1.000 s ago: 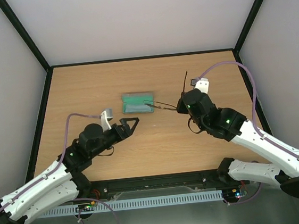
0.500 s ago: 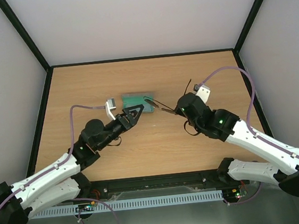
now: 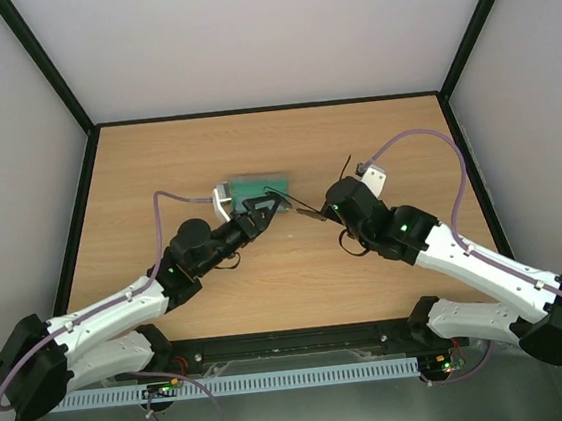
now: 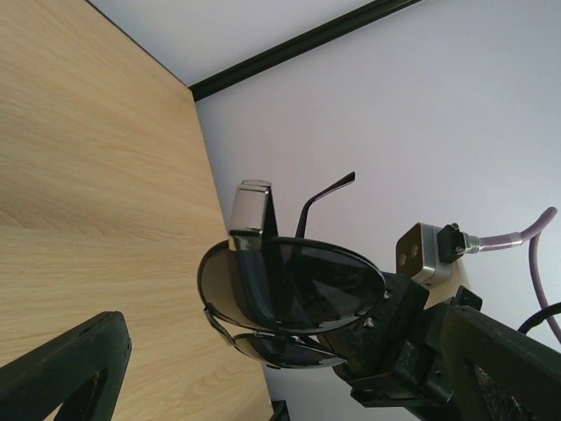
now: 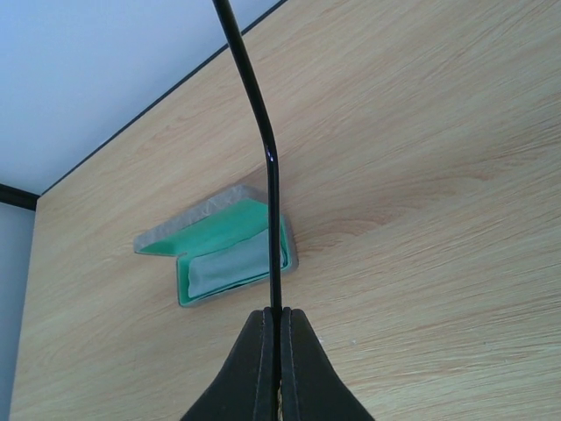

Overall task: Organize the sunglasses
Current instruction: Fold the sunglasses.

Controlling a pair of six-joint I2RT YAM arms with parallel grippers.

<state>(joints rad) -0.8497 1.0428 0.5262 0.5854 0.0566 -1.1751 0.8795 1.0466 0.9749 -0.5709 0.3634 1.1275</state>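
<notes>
We note: sunglasses point(image 4: 289, 294) held off table point(image 3: 155, 163), right pincer point(image 5: 279, 317) clamped on one temple, which runs straight out from its tips. Lenses sit just ahead of left pincer point(image 3: 265, 205), spread wide and nearer to them.

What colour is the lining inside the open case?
The case lining is green, clearest in the right wrist view.
</notes>
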